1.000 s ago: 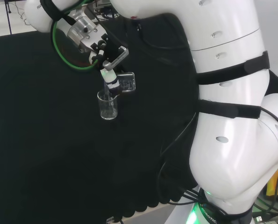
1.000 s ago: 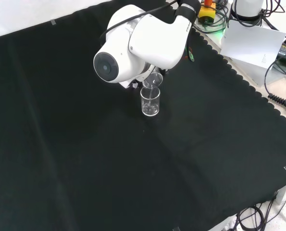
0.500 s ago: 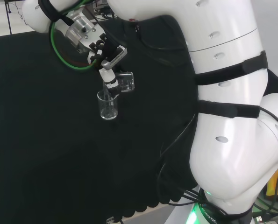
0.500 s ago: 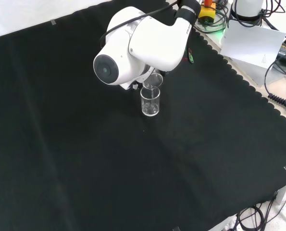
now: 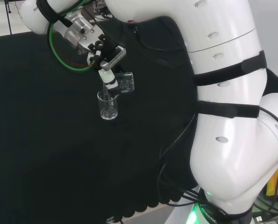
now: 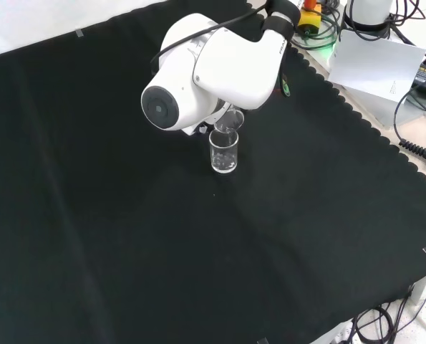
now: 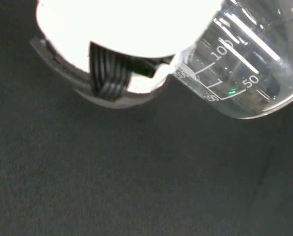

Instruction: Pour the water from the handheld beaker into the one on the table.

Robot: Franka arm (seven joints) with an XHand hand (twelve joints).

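The robot hand (image 5: 106, 63) is curled round a clear held beaker (image 5: 126, 81), clamping it between black-and-white fingers (image 5: 110, 83) in the head view. The held beaker lies tipped nearly on its side, its mouth turned toward the fingers and down, just above the rim of a second beaker (image 5: 107, 105). That second beaker stands upright on the bench (image 5: 45, 154) directly below the robot hand, with a little clear water showing near its bottom. In the front view the held beaker (image 6: 230, 120) peeks out from under the arm's big white link (image 6: 213, 68), tilted over the standing beaker (image 6: 224, 151), the two rims touching or nearly so; I cannot tell which. In the wrist view the held beaker (image 7: 247, 73) is close and large, its printed scale lines slanting with the tilt, beside a blurred white part of the robot hand (image 7: 121, 34) with a black ribbed piece. A green cable (image 5: 64, 56) loops by the wrist behind the robot hand in the head view. Black cloth covers the bench all around.
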